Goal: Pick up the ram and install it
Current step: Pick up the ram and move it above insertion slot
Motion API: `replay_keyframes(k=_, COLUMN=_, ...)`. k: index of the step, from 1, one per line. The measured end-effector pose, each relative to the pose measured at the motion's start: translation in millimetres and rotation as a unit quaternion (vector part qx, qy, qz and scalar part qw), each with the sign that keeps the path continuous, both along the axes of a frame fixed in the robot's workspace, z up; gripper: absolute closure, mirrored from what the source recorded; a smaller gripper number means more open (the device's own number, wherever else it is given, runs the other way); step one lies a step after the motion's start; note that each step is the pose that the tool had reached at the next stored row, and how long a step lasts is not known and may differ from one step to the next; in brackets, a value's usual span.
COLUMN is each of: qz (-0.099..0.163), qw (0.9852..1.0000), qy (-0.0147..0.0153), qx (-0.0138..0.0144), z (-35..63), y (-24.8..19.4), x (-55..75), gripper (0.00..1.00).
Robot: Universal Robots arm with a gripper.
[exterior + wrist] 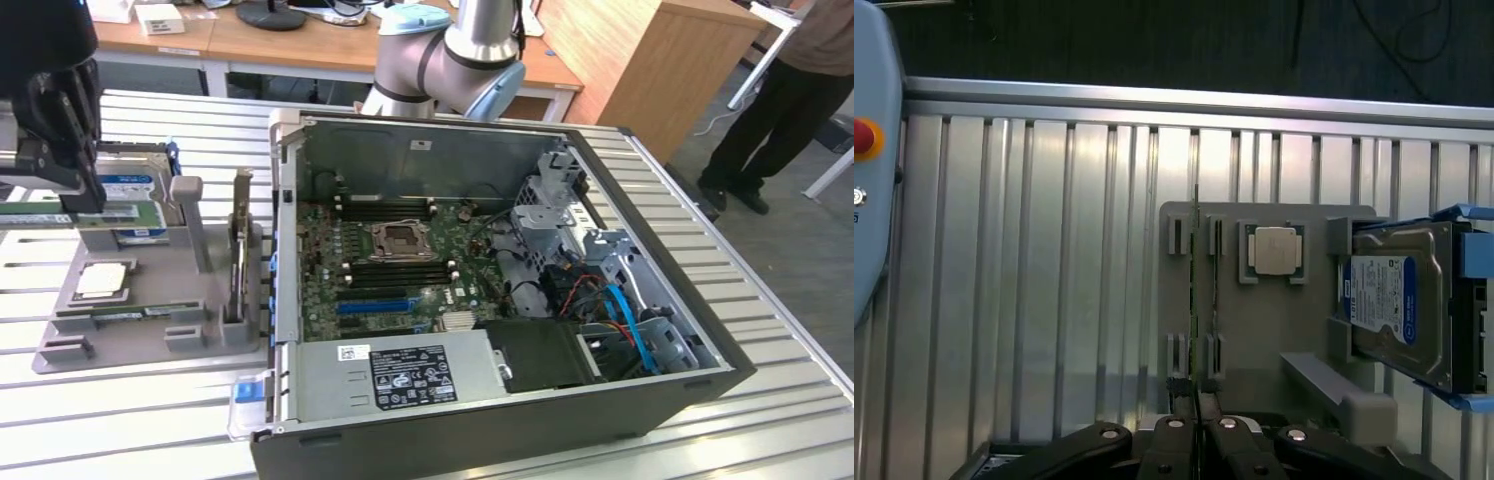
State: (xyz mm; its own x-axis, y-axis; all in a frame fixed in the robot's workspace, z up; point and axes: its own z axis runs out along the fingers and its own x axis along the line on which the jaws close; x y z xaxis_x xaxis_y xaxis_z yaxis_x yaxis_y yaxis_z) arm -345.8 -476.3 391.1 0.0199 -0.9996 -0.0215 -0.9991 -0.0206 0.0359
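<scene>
The slatted table (787, 330) lies beneath the tool (1196, 428) and carries the open computer case (400, 150) well off to one side of it. The grey parts holder (134, 345) sits directly under it. On that holder, the blue-labelled hard drive (1399, 300) stands off to one side of the tool, and the processor (1274, 248) lies nearer in. A second memory stick (127, 313) sits in its slot just beside the tool's line. The ram (1195, 300) itself is at the tool's tips, seen edge-on as a thin line, apparently raised clear of the holder rather than seated in it. The tool's jaws are drawn together and clamped on the ram's two flat faces, touching nothing else. The step in hand looks like carrying the stick off the holder. Doing it well probably means keeping the board upright and square in the clamp. It also means moving it straight away from the slot brackets so an edge cannot catch, and keeping it off the neighbouring stick and the hard drive.
</scene>
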Motion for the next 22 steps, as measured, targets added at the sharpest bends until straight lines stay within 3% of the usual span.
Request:
replay_keyframes(k=11, qz=0.0, qw=1.0, qy=0.0001, qx=-0.0002, z=3.0, y=-0.1, x=2.0, gripper=0.88)
replay_keyframes(k=22, qz=0.0, qw=1.0, qy=0.0, qx=0.0, z=2.8, y=0.0, x=31.5, gripper=0.88)
